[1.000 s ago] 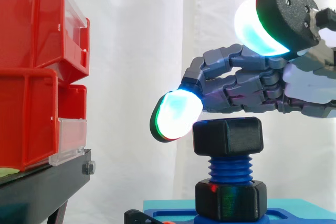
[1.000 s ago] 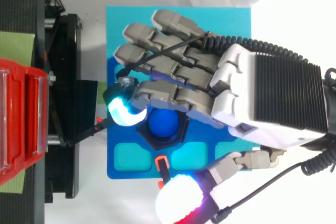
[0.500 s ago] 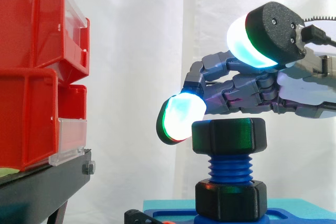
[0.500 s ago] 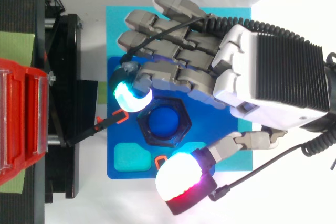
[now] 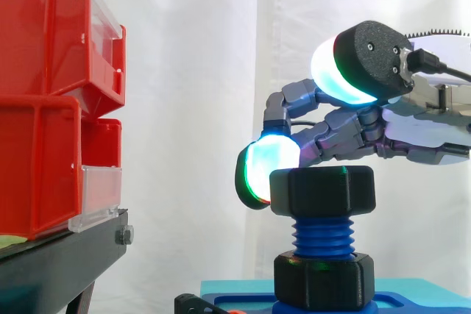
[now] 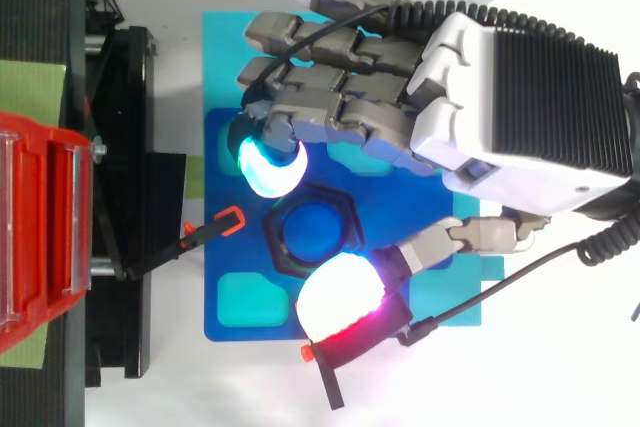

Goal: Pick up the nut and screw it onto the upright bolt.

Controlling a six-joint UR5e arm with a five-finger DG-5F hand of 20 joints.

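Nearest the side camera, at the upper right of the side view, you see the thumb pad (image 5: 340, 71) of the hand (image 6: 530, 97) glowing white and cyan. It is held higher than the nut (image 5: 322, 190). The black six-sided nut sits at the top of the upright blue bolt (image 5: 322, 237), low and right of centre, with bare thread showing below it. A lower nut (image 5: 324, 281) sits at the bolt's foot on the blue base (image 6: 225, 137).

Just behind, a curled finger's cyan pad (image 5: 268, 170) hangs beside the nut's upper left corner; neither view tells you whether it touches. From above, the nut lies between this pad and the thumb pad. The fingers are curled but grasp nothing.

At the left edge, well apart from the hand, red bins (image 5: 44, 108) stand on a black stand (image 5: 59, 262). A white curtain (image 5: 199, 71) hangs furthest back.
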